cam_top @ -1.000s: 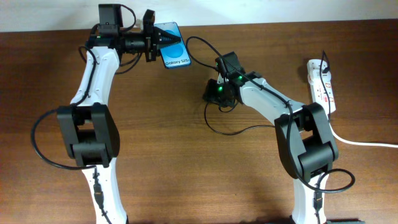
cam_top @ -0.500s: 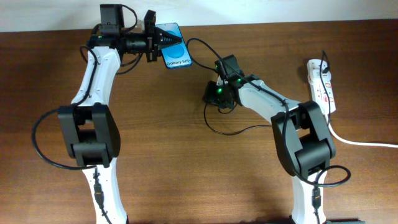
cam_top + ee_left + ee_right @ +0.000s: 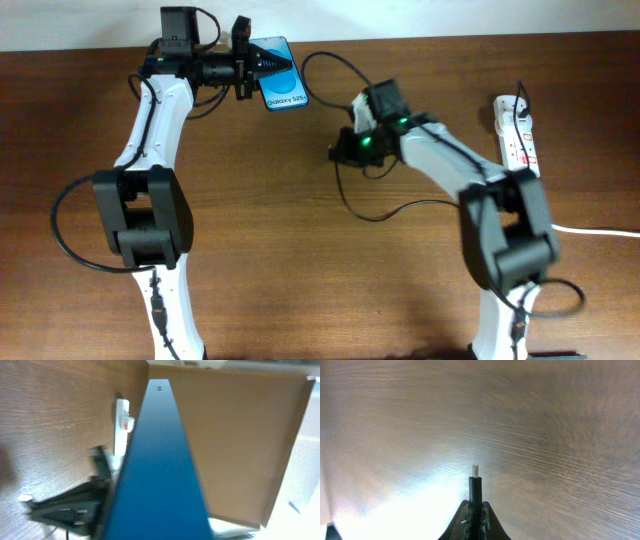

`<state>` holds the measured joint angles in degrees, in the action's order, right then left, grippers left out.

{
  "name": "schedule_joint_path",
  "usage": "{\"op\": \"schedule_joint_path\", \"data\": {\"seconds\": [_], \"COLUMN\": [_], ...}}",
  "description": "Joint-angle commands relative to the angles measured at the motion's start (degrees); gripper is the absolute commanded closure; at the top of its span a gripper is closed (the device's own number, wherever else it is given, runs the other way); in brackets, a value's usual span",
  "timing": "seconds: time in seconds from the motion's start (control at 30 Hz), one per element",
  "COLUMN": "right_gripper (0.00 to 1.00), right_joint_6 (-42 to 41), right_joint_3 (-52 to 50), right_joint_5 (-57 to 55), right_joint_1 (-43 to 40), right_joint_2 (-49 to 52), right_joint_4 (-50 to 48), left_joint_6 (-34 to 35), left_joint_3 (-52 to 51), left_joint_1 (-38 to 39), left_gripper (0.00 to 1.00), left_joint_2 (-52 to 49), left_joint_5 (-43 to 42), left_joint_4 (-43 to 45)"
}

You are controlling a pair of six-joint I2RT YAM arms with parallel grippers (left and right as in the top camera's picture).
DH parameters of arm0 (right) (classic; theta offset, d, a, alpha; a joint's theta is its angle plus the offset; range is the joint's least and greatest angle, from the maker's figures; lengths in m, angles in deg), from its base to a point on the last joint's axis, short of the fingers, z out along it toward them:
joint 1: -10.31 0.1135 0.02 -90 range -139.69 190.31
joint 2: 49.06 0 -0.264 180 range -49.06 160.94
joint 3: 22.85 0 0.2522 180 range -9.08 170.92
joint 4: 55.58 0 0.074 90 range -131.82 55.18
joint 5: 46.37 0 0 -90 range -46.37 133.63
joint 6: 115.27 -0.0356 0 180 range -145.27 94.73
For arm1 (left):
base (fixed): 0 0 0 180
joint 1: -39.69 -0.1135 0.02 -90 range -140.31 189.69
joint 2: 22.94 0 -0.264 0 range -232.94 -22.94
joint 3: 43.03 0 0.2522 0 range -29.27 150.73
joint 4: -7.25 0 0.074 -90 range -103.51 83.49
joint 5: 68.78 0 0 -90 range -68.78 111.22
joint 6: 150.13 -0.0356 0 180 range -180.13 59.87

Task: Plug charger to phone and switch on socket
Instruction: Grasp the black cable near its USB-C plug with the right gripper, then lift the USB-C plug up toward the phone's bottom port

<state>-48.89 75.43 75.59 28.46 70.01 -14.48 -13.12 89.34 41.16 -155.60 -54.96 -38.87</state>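
Right arm has regripped; left side is unchanged.
Since a second ago the right gripper [image 3: 475, 510] has gone from part-open to clamped on the charger [image 3: 475, 485], and its wrist and elbow have swung a bit further from the phone [image 3: 287, 96]. The left gripper [image 3: 288, 68] hasn't moved and is still pinched shut on the phone. Charger: thin black plug body between the fingertips, with a short metal tip poking past them over bare wood. Its cable hangs in a loop under the right wrist. Plug sits near the phone on its right-arm side, not touching it. Phone: black frame, blue screen facing up, lighter circle, dark "Galaxy S25+". Socket [image 3: 518, 132]: white strip with red marks, well apart from the phone on that same side. Count: 1 phone, 1 charger, 1 socket, 2 grippers.
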Motion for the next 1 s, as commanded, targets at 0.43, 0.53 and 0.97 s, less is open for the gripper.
{"op": "schedule_joint_path", "data": {"seconds": [0.43,0.53,0.97], "right_gripper": [0.96,0.95,0.96], "right_joint_6": [25.29,15.93,6.03], "right_joint_3": [0.11,0.11,-6.80], "right_joint_5": [22.99,23.41,7.32], "right_joint_1": [-2.80,-2.75,-3.39], "right_joint_2": [-18.05,-18.12,-48.81], "right_joint_4": [17.53,14.84,17.20], "left_joint_6": [-9.40,-9.33,-8.11], "left_joint_3": [0.31,0.31,0.33], "left_joint_1": [0.85,1.95,2.78], "left_gripper": [1.00,1.00,1.00], "left_joint_2": [1.18,1.18,1.20], "left_joint_5": [-12.52,-9.44,-8.72], "left_joint_4": [0.31,0.31,0.35]}}
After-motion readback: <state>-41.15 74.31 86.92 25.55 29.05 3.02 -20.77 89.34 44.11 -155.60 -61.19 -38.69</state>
